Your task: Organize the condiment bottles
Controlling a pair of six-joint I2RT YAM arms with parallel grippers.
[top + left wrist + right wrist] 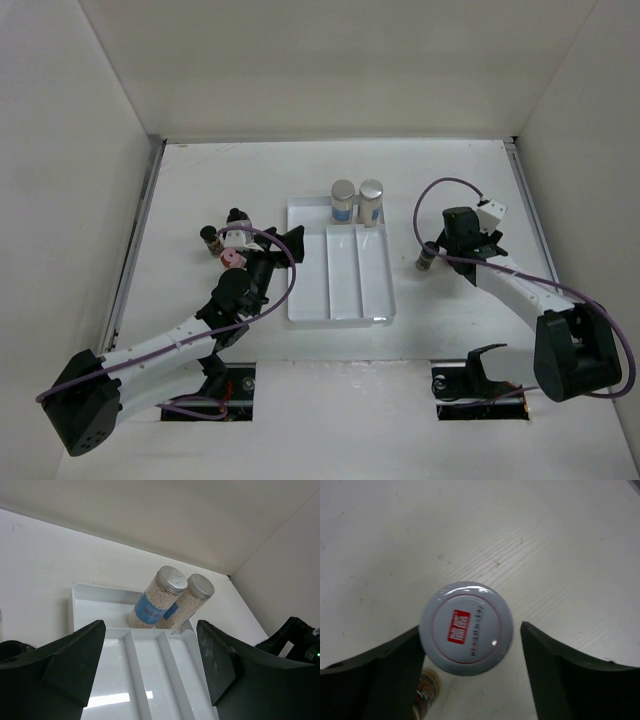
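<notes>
Two silver-capped bottles, one with a blue label (pixel 343 201) and one beige (pixel 371 201), stand in the far compartment of the white tray (pixel 296 300); both show in the left wrist view (pixel 155 602) (pixel 190 602). My left gripper (pixel 285 243) (pixel 150 645) is open and empty, hovering over the tray's left side. A dark-capped bottle (pixel 210 238), a black pointed one (pixel 237 215) and a pink-capped one (pixel 232 258) stand just left of that arm. My right gripper (pixel 432 252) (pixel 470 630) is open around a grey-capped bottle (pixel 466 627) (pixel 427 258) standing right of the tray, nearer its left finger.
The tray's three long compartments (pixel 150 680) hold nothing. White walls enclose the table at the back and both sides. The right arm's purple cable (pixel 440 185) loops above its wrist.
</notes>
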